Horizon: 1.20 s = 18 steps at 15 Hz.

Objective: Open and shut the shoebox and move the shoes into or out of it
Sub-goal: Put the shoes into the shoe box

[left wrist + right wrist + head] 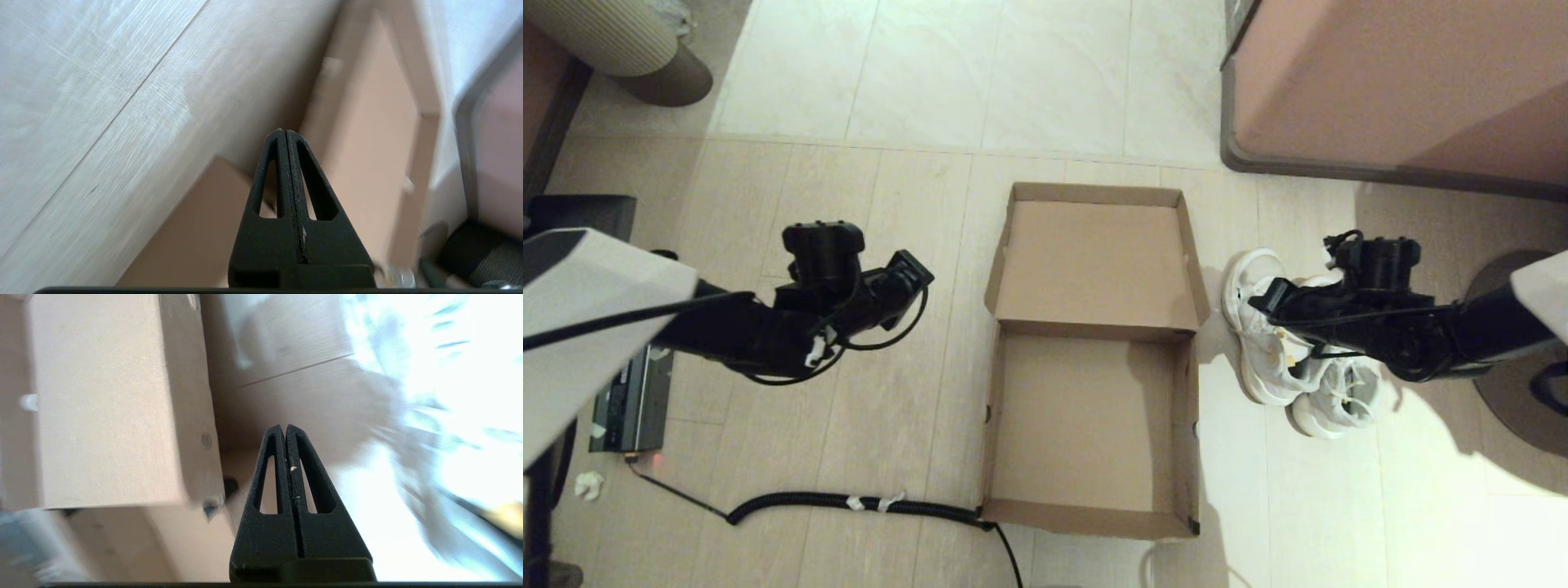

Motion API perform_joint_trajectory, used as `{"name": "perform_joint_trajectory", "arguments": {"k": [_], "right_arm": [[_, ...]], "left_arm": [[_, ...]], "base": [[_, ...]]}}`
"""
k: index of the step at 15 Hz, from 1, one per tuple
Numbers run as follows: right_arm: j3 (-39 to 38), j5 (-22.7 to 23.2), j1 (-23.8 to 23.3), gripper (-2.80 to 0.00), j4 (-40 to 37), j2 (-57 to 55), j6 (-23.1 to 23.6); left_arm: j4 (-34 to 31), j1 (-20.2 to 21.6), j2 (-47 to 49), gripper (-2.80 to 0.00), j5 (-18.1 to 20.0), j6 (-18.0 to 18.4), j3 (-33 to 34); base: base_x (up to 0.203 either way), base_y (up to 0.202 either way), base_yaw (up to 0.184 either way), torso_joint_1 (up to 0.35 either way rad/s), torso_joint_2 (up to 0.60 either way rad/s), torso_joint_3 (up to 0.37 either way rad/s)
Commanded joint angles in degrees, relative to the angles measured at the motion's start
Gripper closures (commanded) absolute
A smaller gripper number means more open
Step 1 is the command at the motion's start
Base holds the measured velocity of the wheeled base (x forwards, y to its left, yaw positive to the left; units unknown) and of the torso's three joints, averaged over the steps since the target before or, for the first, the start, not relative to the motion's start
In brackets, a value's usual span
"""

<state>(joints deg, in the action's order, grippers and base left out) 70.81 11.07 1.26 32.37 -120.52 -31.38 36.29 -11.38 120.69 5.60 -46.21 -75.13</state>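
Lying open and empty at frame centre: shoebox point(1094, 367), lid flat. White sneakers point(1294, 351) on floor just right of it. Right gripper point(1262, 304) above them, left gripper point(915, 273) moving at left; both pressed together. Loading step pending; likely needs spreading, then descent.

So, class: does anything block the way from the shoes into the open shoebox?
Nothing visible lies between them. The shoes sit on the floor just right of the shoebox; only its right wall must be cleared. Its inside shows nothing.
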Motion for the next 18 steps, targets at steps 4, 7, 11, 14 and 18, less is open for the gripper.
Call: {"name": "perform_joint_trajectory", "arguments": {"k": [4, 7, 11, 14, 18], "right_arm": [[-10.8, -15.6, -2.0, -2.80, -13.8, 20.1, 8.9], [-15.7, -21.5, -6.5, -2.80, -16.4, 21.1, 13.9], [-17.5, -21.8, -7.3, -2.80, -12.2, 14.3, 13.8], [-17.6, -21.9, -7.6, -2.80, -4.7, 6.9, 13.8], [-18.1, -21.2, -9.1, -2.80, -1.5, 4.1, 13.3]], "left_arm": [[0.3, 3.2, -27.1, 0.00, -0.1, 6.6, 19.6], [0.3, 6.2, -38.1, 0.00, 0.0, 12.9, 28.9], [1.1, 7.4, -40.3, 0.00, 0.2, 17.2, 30.1], [3.7, 7.4, -37.8, 0.00, 0.6, 22.1, 29.6], [3.9, 8.8, -38.0, 0.00, 1.6, 24.0, 32.1]], "base": [[0.000, 0.000, 0.000, 0.000, 0.00, 0.000], [0.000, 0.000, 0.000, 0.000, 0.00, 0.000], [0.000, 0.000, 0.000, 0.000, 0.00, 0.000], [0.000, 0.000, 0.000, 0.000, 0.00, 0.000], [0.000, 0.000, 0.000, 0.000, 0.00, 0.000]]}}
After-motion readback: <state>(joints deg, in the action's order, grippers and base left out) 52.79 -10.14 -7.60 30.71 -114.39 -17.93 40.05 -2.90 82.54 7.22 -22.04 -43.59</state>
